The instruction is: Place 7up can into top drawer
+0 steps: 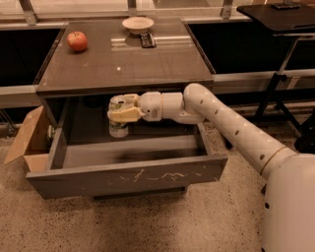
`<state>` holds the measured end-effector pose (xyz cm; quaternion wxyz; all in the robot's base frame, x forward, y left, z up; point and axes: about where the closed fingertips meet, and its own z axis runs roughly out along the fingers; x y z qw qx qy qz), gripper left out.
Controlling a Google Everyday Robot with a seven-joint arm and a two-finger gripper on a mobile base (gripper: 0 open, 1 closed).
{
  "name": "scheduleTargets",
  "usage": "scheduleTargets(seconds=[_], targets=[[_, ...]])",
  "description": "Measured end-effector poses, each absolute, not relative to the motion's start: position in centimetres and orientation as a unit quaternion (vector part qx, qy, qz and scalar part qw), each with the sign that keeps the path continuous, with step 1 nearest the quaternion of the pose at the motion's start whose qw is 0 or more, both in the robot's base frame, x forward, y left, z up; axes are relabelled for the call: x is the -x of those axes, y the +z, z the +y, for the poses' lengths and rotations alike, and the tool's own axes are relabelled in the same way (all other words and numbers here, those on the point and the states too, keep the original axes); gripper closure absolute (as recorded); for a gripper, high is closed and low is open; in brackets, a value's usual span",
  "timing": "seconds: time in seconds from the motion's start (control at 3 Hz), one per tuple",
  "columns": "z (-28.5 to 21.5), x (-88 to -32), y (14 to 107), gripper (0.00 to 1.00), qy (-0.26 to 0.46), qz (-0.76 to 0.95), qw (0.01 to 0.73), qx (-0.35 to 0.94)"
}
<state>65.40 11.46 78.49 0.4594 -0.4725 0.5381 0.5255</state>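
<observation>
The 7up can (pixel 118 125), green and white with a silver top, is held upright over the open top drawer (pixel 128 174) near its back left part. My gripper (pixel 120 110) reaches in from the right, below the table edge, with its cream fingers (pixel 129 114) closed around the can's upper half. I cannot tell whether the can's base touches the drawer floor. The drawer is pulled fully out, its scratched front panel facing me.
A red apple (pixel 77 41) sits at the back left of the grey table top (pixel 123 59). A white bowl (pixel 138 23) and a dark remote (pixel 147 40) lie at the back centre. A brown cardboard box (pixel 29 140) stands left of the drawer. A black desk (pixel 275 15) is at the right.
</observation>
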Motion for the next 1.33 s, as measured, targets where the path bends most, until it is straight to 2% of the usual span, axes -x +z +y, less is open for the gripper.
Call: scheduleTargets(seconds=[0.33, 1.0, 1.33], targets=[[12.0, -65.8, 72.3, 1.00, 0.533, 0.555, 0.423, 0.478], [11.7, -67.4, 69.0, 1.00, 0.499, 0.586, 0.386, 0.509], [11.5, -67.5, 68.2, 0.81, 0.487, 0.600, 0.375, 0.512]])
